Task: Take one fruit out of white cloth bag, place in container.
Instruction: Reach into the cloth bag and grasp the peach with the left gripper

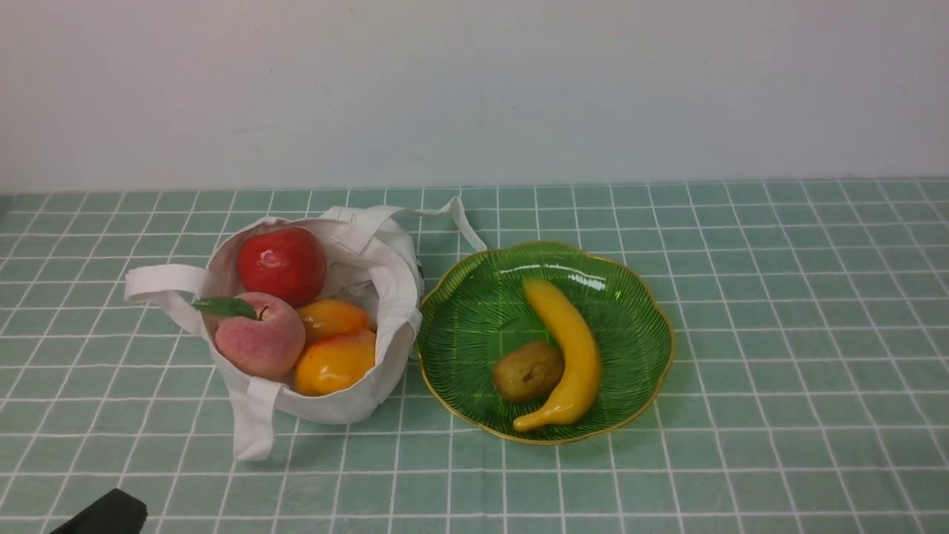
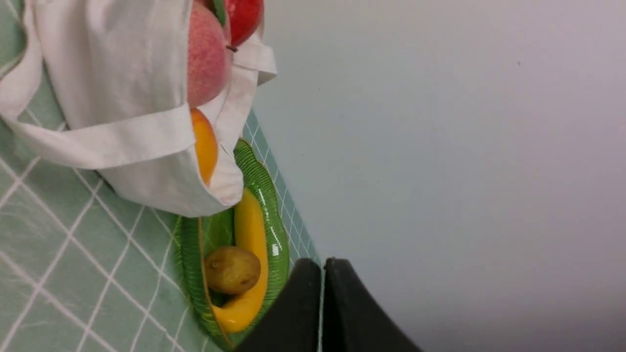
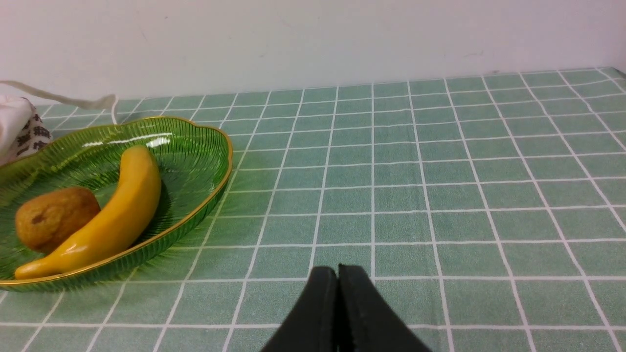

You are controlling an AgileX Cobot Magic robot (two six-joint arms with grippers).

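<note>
Resting in white bag [image 1: 341, 408], peach [image 1: 259, 337] sat at near-left side, green leaf on top, touching red apple [image 1: 282, 263] behind and two mangoes [image 1: 334, 348] to its right. Bag stood on green checked cloth [image 1: 778, 371], just left of green dish [image 1: 630, 326]. Dish held banana [image 1: 571, 348] and brown fruit [image 1: 528, 371], touching. Left gripper [image 2: 322, 266], nearer than bag, had fingers pressed together, gripping nothing. Right gripper [image 3: 337, 271], over cloth right of dish, likewise closed and empty.
</note>
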